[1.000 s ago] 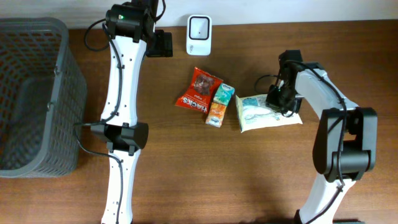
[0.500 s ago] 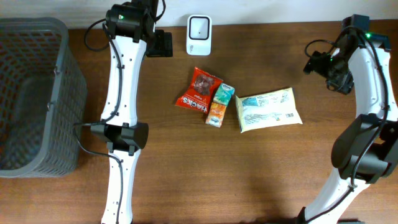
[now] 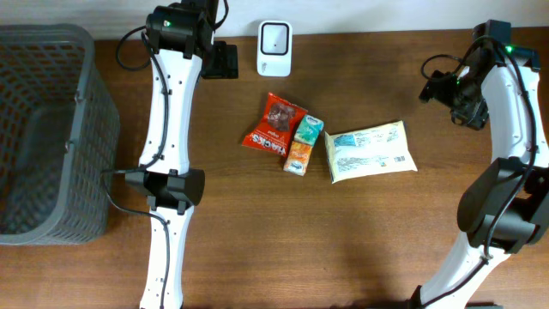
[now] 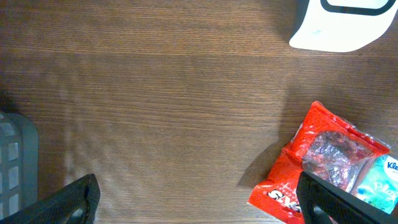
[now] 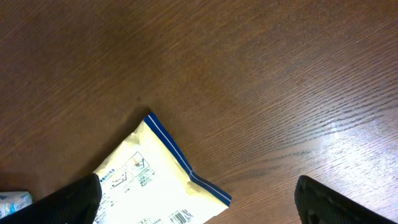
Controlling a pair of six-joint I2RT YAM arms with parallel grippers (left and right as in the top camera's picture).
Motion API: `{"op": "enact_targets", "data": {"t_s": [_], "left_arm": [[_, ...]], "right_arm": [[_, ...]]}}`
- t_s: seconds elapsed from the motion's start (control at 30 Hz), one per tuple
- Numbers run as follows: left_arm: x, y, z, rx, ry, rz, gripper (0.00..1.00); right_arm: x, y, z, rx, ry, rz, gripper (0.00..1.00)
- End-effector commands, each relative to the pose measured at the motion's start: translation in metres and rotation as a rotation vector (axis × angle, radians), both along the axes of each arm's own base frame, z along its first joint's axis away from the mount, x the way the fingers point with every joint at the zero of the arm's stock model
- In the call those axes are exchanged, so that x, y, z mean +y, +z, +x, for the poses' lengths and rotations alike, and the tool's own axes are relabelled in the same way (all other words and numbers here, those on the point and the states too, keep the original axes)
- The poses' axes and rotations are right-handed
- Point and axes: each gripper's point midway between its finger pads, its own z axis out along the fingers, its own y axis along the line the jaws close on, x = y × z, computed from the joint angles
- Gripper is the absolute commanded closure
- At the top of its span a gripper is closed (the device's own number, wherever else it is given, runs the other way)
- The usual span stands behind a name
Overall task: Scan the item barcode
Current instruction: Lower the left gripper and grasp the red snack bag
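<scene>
Jaws stand wide on the left gripper [image 4: 193,202] and right gripper [image 5: 205,202], neither holding anything. Cream pouch [image 3: 371,151] lies barcode-up below the right gripper, apart from it. Grey mesh basket [image 3: 101,94] stands well left of the left gripper, its contents unclear.

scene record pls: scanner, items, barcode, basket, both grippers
scanner: white scanner, far edge of table
items: red snack packet, teal-and-orange pack, cream pouch, in a row mid-table
barcode: printed on cream pouch's upturned face
basket: grey basket, left end
left gripper: left gripper open, empty, near scanner
right gripper: right gripper open, empty, apart from pouch
</scene>
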Motion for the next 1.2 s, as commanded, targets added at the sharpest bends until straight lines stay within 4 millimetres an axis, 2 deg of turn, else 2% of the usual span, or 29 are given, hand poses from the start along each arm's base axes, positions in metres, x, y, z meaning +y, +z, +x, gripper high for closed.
{"op": "enact_targets", "data": {"t_s": [0.0,0.07,0.13,0.23,0.27,0.43,0.5,0.53,0.63,0.73,0.8,0.83,0.93,1.07,1.13,1.17], "left_arm": [[-0.016,0.012,-0.005,-0.008,-0.045,-0.089,0.01],[-0.059,0.015,-0.017,0.042,-0.188,-0.312,0.01],[-0.091,0.024,-0.029,0.071,-0.299,-0.472,0.01],[-0.110,0.011,-0.039,0.124,-0.378,-0.469,0.01],[-0.116,-0.006,-0.045,0.173,-0.390,-0.418,0.01],[-0.107,-0.072,-0.063,0.352,-0.351,-0.183,0.01],[-0.103,-0.091,-0.065,0.393,-0.340,-0.170,0.01],[-0.100,-0.109,-0.061,0.418,-0.324,-0.215,0.01],[-0.096,-0.124,-0.058,0.437,-0.310,-0.245,0.01],[-0.086,-0.150,-0.054,0.451,-0.308,-0.244,0.01],[-0.088,-0.166,-0.053,0.453,-0.308,-0.260,0.01],[-0.095,-0.172,-0.054,0.452,-0.348,-0.300,0.05],[-0.130,-0.174,-0.064,0.431,-0.545,-0.497,0.06],[-0.138,-0.176,-0.068,0.438,-0.556,-0.545,0.07],[-0.140,-0.177,-0.069,0.439,-0.561,-0.544,0.16],[-0.142,-0.177,-0.069,0.438,-0.564,-0.543,0.25]], "right_arm": [[-0.003,0.005,0.002,-0.012,-0.003,-0.016,0.01],[-0.003,0.005,0.002,-0.012,-0.003,-0.016,0.01],[-0.003,0.005,0.002,-0.012,-0.003,-0.016,0.01],[-0.003,0.005,0.002,-0.012,-0.003,-0.016,0.01],[-0.003,0.005,0.002,-0.012,-0.003,-0.016,0.01],[-0.003,0.005,0.002,-0.012,-0.003,-0.016,0.02],[-0.003,0.005,0.002,-0.012,-0.003,-0.016,0.01],[-0.003,0.005,0.002,-0.012,-0.003,-0.016,0.01],[-0.003,0.005,0.002,-0.012,-0.003,-0.016,0.01],[-0.003,0.005,0.002,-0.012,-0.003,-0.016,0.01],[-0.003,0.005,0.002,-0.012,-0.003,-0.016,0.01],[-0.003,0.005,0.002,-0.012,-0.003,-0.016,0.01],[-0.003,0.005,0.002,-0.012,-0.003,-0.016,0.01],[-0.003,0.005,0.002,-0.012,-0.003,-0.016,0.01],[-0.003,0.005,0.002,-0.012,-0.003,-0.016,0.02],[-0.003,0.005,0.002,-0.012,-0.003,-0.016,0.01]]}}
